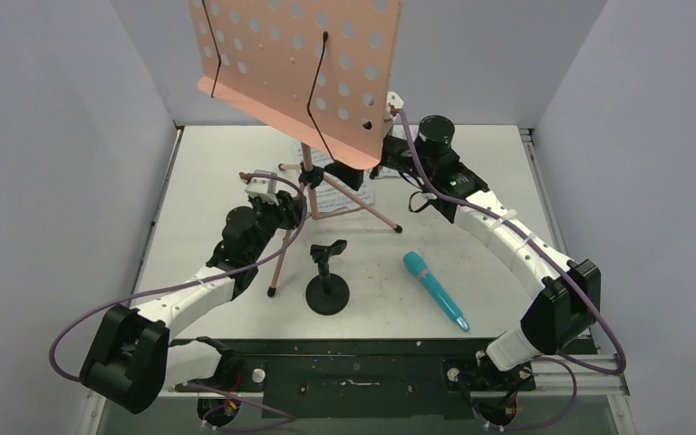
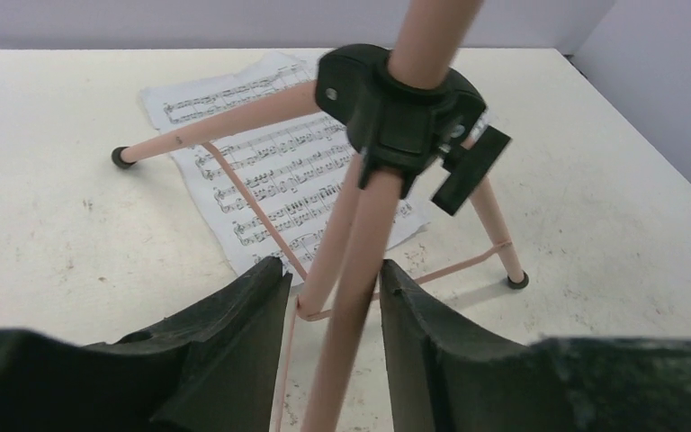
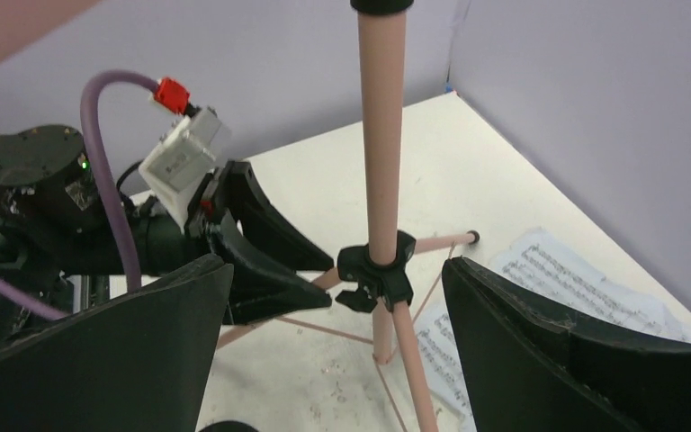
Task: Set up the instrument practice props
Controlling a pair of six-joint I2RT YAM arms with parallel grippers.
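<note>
The pink perforated music stand (image 1: pixel 299 63) stands on its tripod (image 1: pixel 313 181) at the table's middle back. White sheet-music pages (image 2: pixel 261 153) lie flat under the tripod's legs and also show in the right wrist view (image 3: pixel 576 279). My left gripper (image 2: pixel 331 265) is open, its fingers on either side of the near tripod leg (image 2: pixel 351 297), just below the black hub (image 2: pixel 405 108). My right gripper (image 3: pixel 337 264) is wide open and empty, facing the stand's pole (image 3: pixel 382 135) from the right. The teal microphone (image 1: pixel 435 290) lies at the front right. The black mic stand (image 1: pixel 327 281) stands upright, front centre.
The stand's desk hangs over the table's back and hides part of my right gripper (image 1: pixel 382 163) in the top view. Grey walls close in the table on the left, back and right. My left gripper (image 1: pixel 292 207) is close to the tripod's thin braces.
</note>
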